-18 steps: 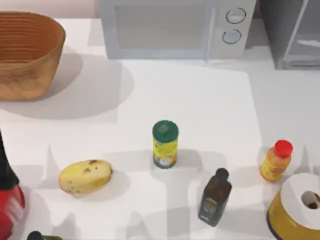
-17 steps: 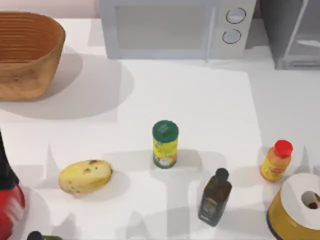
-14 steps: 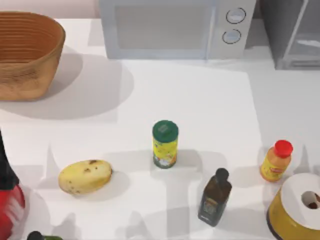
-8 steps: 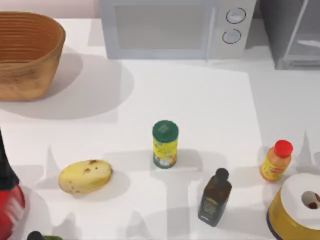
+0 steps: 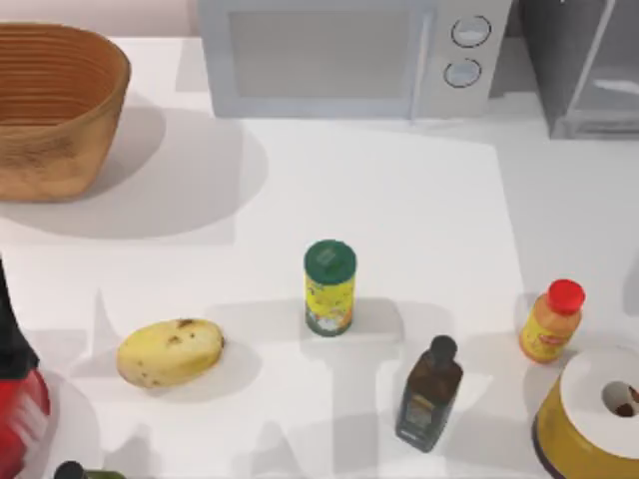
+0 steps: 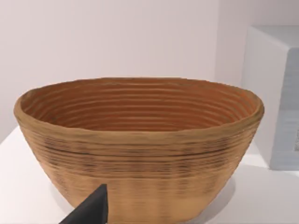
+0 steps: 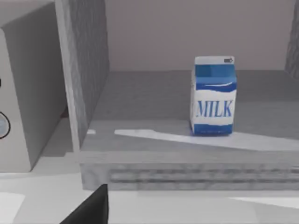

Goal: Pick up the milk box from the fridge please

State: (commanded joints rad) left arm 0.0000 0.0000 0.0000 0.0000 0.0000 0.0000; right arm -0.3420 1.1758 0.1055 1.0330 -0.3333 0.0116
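Blue and white, the milk box stands upright on the fridge floor, back from the front lip and well clear of the left wall; the door is open. The step in hand is the approach: the right gripper faces the opening from outside, only a dark fingertip showing, so I cannot tell how wide it is. Next it likely needs to rise over the lip, travel in, and line up with the carton's sides. Room inside looks generous around the box. On the table, the microwave sits just beside the fridge, narrowing entry on that side. The left gripper idles facing the basket, its spread also unclear
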